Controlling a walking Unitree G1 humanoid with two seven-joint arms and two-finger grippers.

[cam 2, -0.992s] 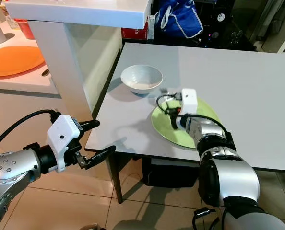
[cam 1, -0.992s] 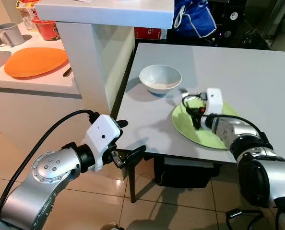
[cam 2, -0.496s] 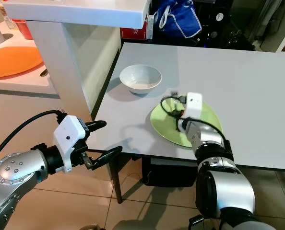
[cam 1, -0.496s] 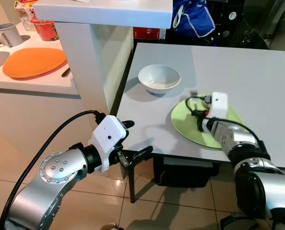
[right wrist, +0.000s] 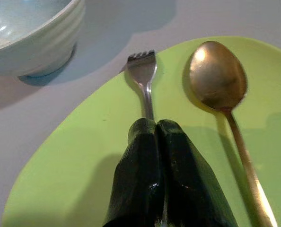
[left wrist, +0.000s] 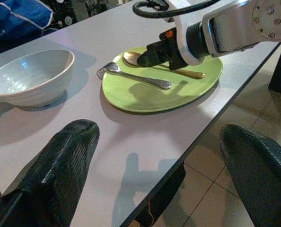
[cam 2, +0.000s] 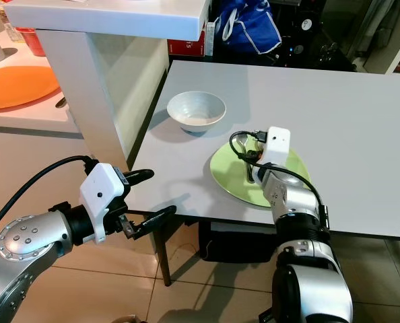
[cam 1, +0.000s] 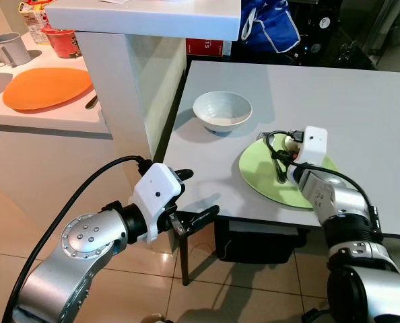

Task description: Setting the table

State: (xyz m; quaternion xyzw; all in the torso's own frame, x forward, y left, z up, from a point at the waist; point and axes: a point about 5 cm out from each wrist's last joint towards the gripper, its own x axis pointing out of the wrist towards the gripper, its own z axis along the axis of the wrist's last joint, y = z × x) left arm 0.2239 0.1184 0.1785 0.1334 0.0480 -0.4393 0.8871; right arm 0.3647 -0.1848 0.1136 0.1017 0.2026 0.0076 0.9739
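Right gripper (right wrist: 155,137) fingers pinched empty above fork (right wrist: 144,80) handle atop green plate (right wrist: 83,156), spoon (right wrist: 218,75) at 3 o'clock; likely moving away. Left gripper (cam 1: 190,198) open, idle.

Head stereo pair looks down at the grey table (cam 1: 361,101); right wrist camera close on the green plate (left wrist: 145,97).

Right tool (right wrist: 157,142) pinched closed — left tool (cam 1: 194,197) (low) spread.

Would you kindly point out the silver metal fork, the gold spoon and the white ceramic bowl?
silver metal fork (right wrist: 142,66), right wrist view, on its tines.
gold spoon (right wrist: 217,75), right wrist view, on its bowl.
white ceramic bowl (cam 1: 221,112), left eye view, inside.
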